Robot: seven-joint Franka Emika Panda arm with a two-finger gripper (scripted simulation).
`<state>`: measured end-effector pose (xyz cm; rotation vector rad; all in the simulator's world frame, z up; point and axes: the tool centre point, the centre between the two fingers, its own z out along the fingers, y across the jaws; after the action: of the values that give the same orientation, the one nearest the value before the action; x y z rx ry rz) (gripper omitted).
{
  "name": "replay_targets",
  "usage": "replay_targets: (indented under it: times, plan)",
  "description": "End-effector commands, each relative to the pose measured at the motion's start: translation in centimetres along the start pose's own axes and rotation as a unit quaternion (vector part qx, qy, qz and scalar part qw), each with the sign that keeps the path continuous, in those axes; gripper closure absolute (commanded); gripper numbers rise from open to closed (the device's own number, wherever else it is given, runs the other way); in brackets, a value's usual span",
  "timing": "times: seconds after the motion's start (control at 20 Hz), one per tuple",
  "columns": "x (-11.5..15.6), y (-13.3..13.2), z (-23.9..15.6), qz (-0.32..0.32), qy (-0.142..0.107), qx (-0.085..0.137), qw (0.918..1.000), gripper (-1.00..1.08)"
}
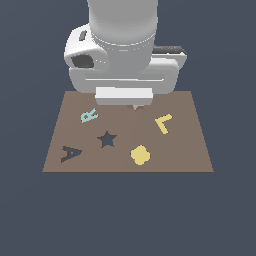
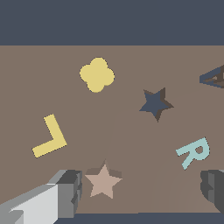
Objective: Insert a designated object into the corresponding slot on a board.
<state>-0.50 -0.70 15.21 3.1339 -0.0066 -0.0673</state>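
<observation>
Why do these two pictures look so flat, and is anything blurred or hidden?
Exterior view: even, flat light, no glare, edges slightly soft; the arm's bulk hides the board's far edge. Wrist view: sharper; a faint curved shadow crosses the board near the pink star, and the gripper fingers are cropped by the frame.

- On the board [image 1: 185,150] I read a pale blue letter R [image 2: 194,152], lying near one finger of my gripper [image 2: 142,192].
- I read a yellow letter L [image 2: 49,137] near the other finger.
- A dark letter A [image 1: 70,153] lies farthest from the gripper.
</observation>
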Motion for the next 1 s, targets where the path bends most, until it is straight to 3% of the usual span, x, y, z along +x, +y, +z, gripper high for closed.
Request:
replay_targets:
  times: [0.0, 0.6, 0.95]
  plan:
    - [0.0, 0.0, 0.0, 0.000, 0.000, 0.000, 1.0000, -0.92]
    - [-0.3, -0.6, 0.8, -0.057, 0.002, -0.001, 0.9984, -0.92]
    - [-0.8, -1.5, 2.0, -0.142, 0.004, -0.002, 0.9898, -0.92]
